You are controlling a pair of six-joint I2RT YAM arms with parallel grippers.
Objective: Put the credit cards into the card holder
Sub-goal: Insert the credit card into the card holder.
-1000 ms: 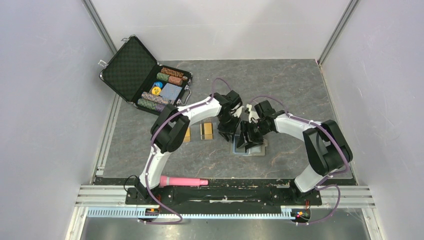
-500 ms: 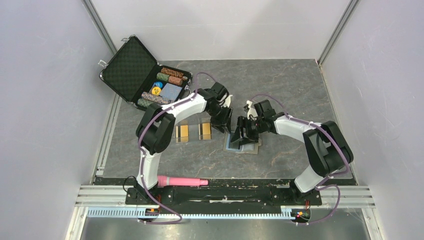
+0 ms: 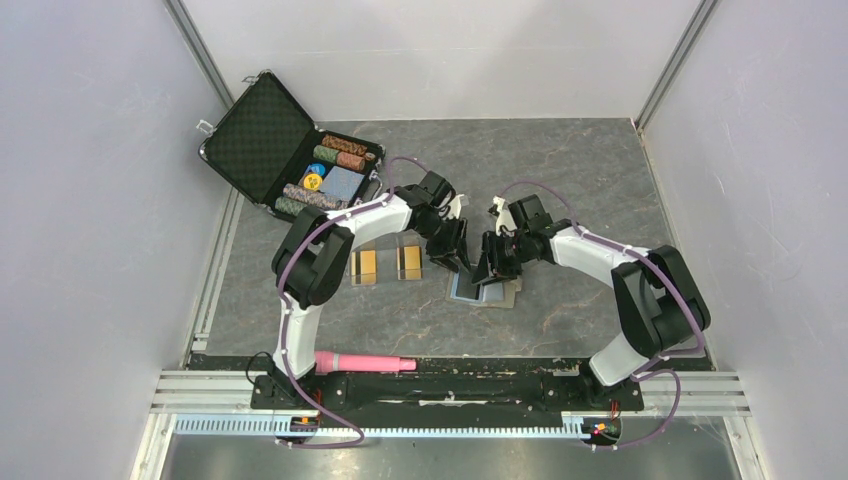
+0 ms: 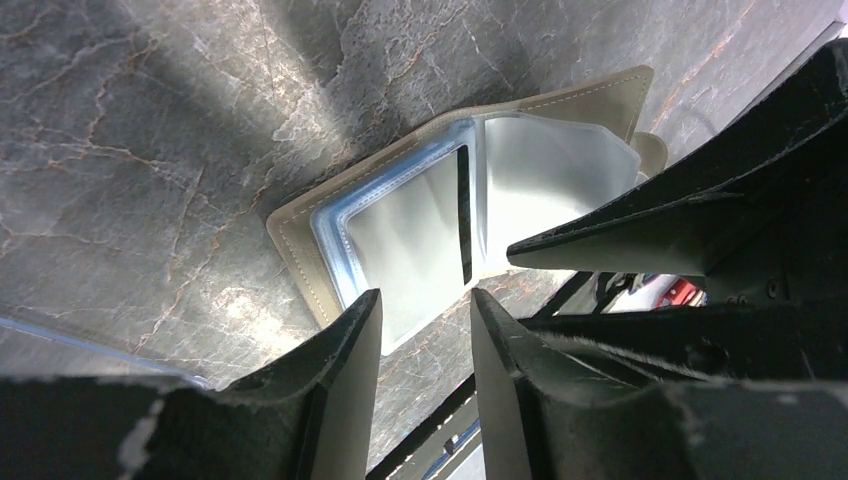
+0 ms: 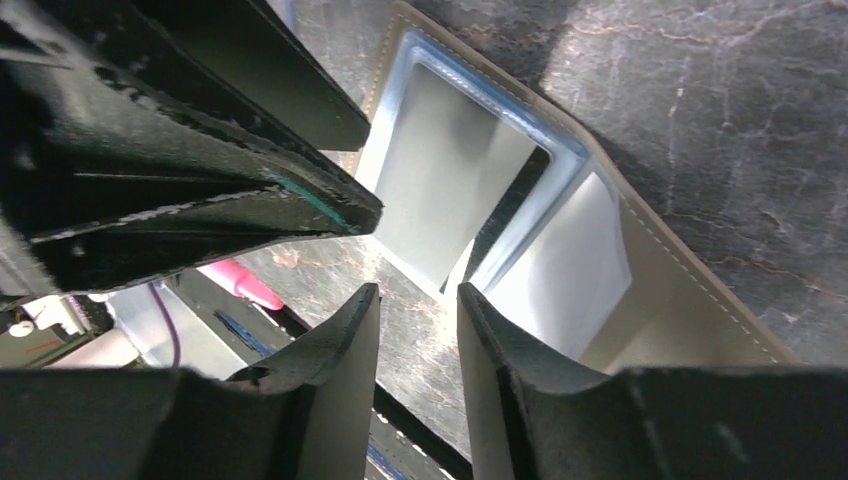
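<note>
Card holder (image 4: pixel 410 240) is seen lying open on the bench (image 3: pixel 600 180), just beneath the left gripper (image 4: pixel 425 300) and right gripper (image 5: pixel 418 295); both sets of jaws are parted, empty.

Left hand (image 3: pixel 460 264) and right hand (image 3: pixel 486 276) hover over the open card holder (image 3: pixel 503 296).
</note>
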